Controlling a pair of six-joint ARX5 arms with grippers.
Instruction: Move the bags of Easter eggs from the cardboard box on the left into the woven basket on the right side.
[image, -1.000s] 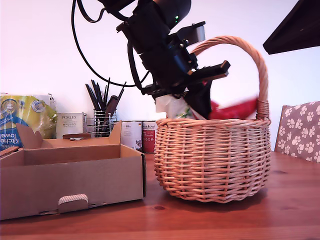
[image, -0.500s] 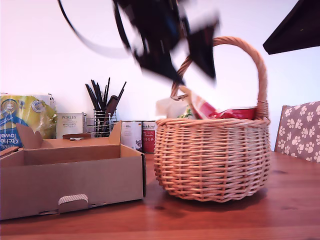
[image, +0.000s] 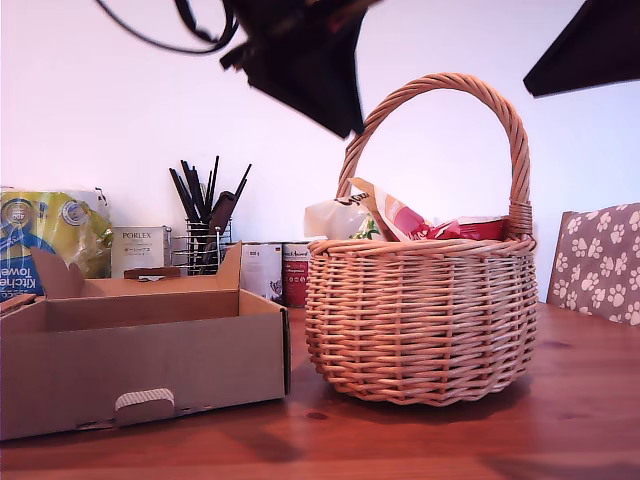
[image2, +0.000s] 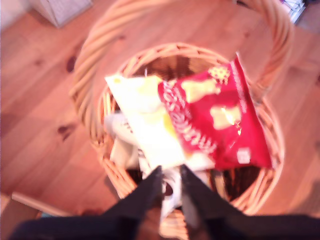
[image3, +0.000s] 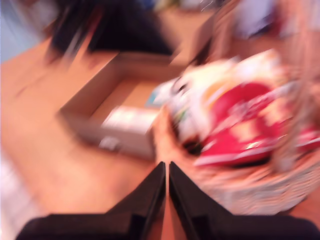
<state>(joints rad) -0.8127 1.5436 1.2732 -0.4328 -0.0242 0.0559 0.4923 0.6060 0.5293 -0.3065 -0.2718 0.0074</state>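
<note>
The woven basket (image: 420, 320) stands on the table at the exterior view's right, with several bags of Easter eggs in it. A cream-and-red bag (image: 395, 215), a red bag (image: 470, 228) and a white one (image: 335, 215) poke above its rim. My first gripper (image2: 170, 172) hangs above the basket (image2: 100, 125), its fingers a narrow gap apart with nothing between them; under it lie the red bag (image2: 215, 120) and a pale bag (image2: 145, 120). It shows as a dark blur (image: 345, 120) in the exterior view. My second gripper (image3: 166, 167) is shut and empty. The cardboard box (image: 150, 350) holds a blurred white packet (image3: 127, 120).
Behind the box stand a kitchen towel pack (image: 40, 240), a grey Porlex carton (image: 140, 248), a black wire utensil holder (image: 205, 235) and tins (image: 280, 270). A paw-print cushion (image: 600, 260) is at the exterior view's right edge. A dark arm part (image: 590, 50) hangs at its upper right.
My first gripper let go of the red bag in the basket, then rose up and toward the exterior view's left. The bag now lies in the basket.
</note>
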